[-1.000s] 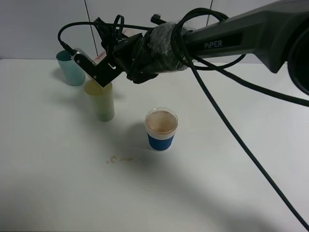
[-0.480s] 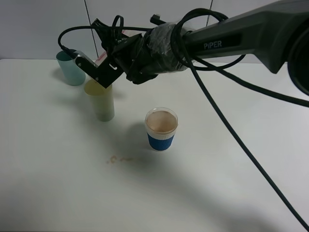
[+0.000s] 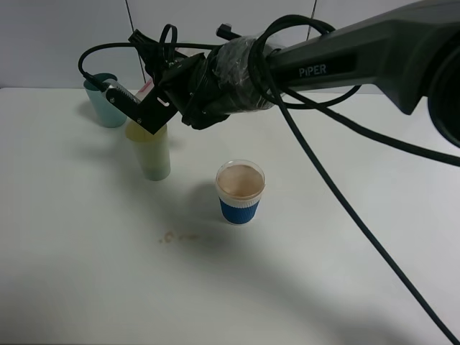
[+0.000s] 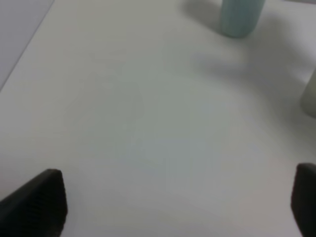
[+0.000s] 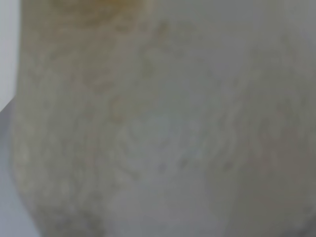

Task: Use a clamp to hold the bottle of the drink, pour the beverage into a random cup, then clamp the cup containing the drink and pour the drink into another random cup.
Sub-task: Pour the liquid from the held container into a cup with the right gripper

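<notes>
Over bare white table [image 4: 123,123], left gripper [image 4: 176,200] hangs with fingers spread wide. Upper left of the overhead frame: matte teal cup [image 3: 108,104], then pale yellow cup [image 3: 152,154], tapered, with right gripper [image 3: 140,108] at its rim, fingers shut. The wall looks thin, so I'd want a square, gentle bite below the rim. Centre: blue-sleeved cup [image 3: 241,190] of brown drink, upright.
</notes>
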Action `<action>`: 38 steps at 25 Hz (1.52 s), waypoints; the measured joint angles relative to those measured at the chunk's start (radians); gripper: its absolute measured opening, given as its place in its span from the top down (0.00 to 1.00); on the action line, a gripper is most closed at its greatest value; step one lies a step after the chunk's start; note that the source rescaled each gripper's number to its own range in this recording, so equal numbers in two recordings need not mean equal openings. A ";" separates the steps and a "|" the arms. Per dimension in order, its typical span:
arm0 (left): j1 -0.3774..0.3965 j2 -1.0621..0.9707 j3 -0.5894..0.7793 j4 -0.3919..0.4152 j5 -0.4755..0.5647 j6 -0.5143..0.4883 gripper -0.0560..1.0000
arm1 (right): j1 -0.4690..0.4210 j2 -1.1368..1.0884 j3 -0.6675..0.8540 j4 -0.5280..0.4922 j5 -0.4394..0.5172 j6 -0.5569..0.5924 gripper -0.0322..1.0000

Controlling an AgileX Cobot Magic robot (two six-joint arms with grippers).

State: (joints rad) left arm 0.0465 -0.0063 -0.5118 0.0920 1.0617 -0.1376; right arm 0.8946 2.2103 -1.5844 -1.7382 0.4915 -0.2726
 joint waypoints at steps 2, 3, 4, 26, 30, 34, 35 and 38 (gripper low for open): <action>0.000 0.000 0.000 0.000 0.000 0.000 0.24 | 0.007 0.000 0.001 0.001 0.016 -0.009 0.97; 0.000 0.000 0.000 0.000 0.000 0.000 0.24 | 0.009 0.000 0.001 0.001 0.018 -0.016 0.97; 0.000 0.000 0.000 0.000 0.000 0.000 0.24 | 0.011 0.000 0.001 0.000 0.018 -0.025 0.97; 0.000 0.000 0.000 0.000 0.000 0.000 0.24 | 0.052 0.000 0.001 0.001 0.100 -0.142 0.97; 0.000 0.000 0.000 0.000 0.000 0.000 0.24 | 0.052 0.000 0.001 0.001 0.117 -0.169 0.97; 0.000 0.000 0.000 0.000 0.000 0.000 0.24 | 0.052 0.000 0.001 0.001 0.120 -0.181 0.97; 0.000 0.000 0.000 0.000 0.000 0.000 0.24 | 0.052 0.000 0.001 0.001 0.120 -0.181 0.97; 0.000 0.000 0.000 0.000 0.000 0.000 0.24 | 0.052 0.000 0.001 0.001 0.120 -0.174 0.97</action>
State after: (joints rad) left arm 0.0465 -0.0063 -0.5118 0.0920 1.0617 -0.1376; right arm 0.9465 2.2103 -1.5835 -1.7370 0.6118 -0.4465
